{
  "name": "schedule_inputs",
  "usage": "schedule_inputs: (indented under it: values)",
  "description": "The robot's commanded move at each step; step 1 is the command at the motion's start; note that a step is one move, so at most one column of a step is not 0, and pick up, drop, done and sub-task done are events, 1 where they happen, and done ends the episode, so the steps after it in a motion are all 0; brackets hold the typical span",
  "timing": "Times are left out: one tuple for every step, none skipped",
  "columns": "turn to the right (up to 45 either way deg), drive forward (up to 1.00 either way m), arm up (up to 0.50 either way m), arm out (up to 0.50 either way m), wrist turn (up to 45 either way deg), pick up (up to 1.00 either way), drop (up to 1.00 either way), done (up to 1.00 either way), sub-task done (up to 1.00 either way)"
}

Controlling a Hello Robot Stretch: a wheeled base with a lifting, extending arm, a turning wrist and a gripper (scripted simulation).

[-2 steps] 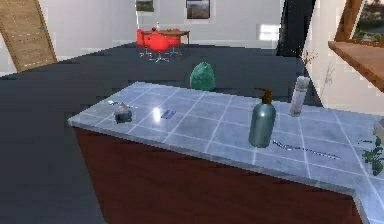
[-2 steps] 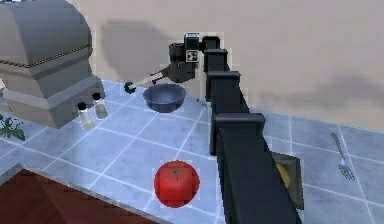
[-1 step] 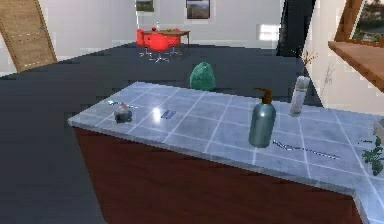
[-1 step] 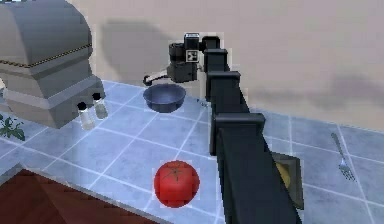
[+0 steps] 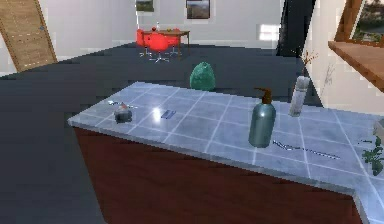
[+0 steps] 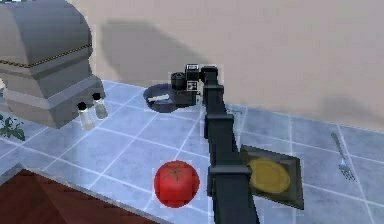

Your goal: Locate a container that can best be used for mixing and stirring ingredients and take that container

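Readable text: none, no word or number comes clear in either view.
Marks: two small white squares with black marks (image 6: 196, 71) at the far end of the dark square arm bar (image 6: 222, 140), at about 12 o'clock in the arm side view. They are blocky patterns and cannot be read as letters or digits.
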Motion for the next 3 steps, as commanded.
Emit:
schedule_inputs:
  values:
    - [0.0,0.00,0.00,0.00,0.0,1.00,0.00,0.00,0.00]
    - [0.0,0.00,0.08,0.00,0.0,0.00,0.00,0.00,0.00]
    - [0.0,0.00,0.00,0.00,0.0,0.00,0.00,1.00,0.00]
